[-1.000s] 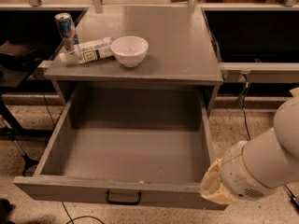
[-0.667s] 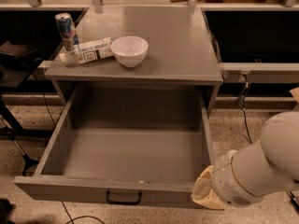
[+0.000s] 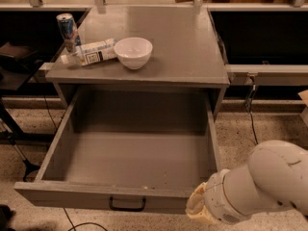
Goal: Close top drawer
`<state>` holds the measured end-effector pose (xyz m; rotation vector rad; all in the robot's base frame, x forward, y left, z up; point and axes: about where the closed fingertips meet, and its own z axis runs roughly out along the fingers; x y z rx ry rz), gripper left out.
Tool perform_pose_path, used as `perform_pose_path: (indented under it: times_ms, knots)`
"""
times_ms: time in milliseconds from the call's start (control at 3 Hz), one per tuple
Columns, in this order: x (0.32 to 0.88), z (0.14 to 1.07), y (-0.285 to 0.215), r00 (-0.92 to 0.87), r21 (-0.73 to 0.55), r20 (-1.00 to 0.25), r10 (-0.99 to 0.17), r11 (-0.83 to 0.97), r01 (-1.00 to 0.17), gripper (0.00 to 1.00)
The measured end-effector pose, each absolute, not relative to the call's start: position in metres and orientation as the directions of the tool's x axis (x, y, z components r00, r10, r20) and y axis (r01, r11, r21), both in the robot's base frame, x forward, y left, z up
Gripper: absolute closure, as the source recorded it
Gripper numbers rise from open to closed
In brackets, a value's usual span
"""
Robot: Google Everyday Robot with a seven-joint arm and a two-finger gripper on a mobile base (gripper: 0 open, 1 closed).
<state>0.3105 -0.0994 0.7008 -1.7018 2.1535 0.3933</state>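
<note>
The top drawer is pulled far out of the grey cabinet and is empty inside. Its flat grey front faces me at the bottom of the view, with a small black handle at its centre. My white arm comes in from the lower right. My gripper is at its cream-coloured end, right at the right end of the drawer front, to the right of the handle. The two lower drawers are out of view.
On the cabinet top stand a white bowl, a lying white bottle and an upright can. Dark tables flank the cabinet on both sides. A black stand and cables lie on the speckled floor at the left.
My arm has moved left and a little down, bringing the gripper from beside the drawer's right front corner to against the right end of the drawer front. The drawer stays open.
</note>
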Motion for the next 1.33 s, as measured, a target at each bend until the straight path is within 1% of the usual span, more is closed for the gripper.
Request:
perform_pose_path:
  times_ms: [1000, 1333]
  knots:
    - [0.303, 0.652, -0.078, -0.136, -0.015, -0.480, -0.867, 0.162, -0.987, 1.00]
    - [0.310, 0.642, -0.070, -0.111, -0.023, -0.473, -0.874, 0.138, -0.990, 0.74]
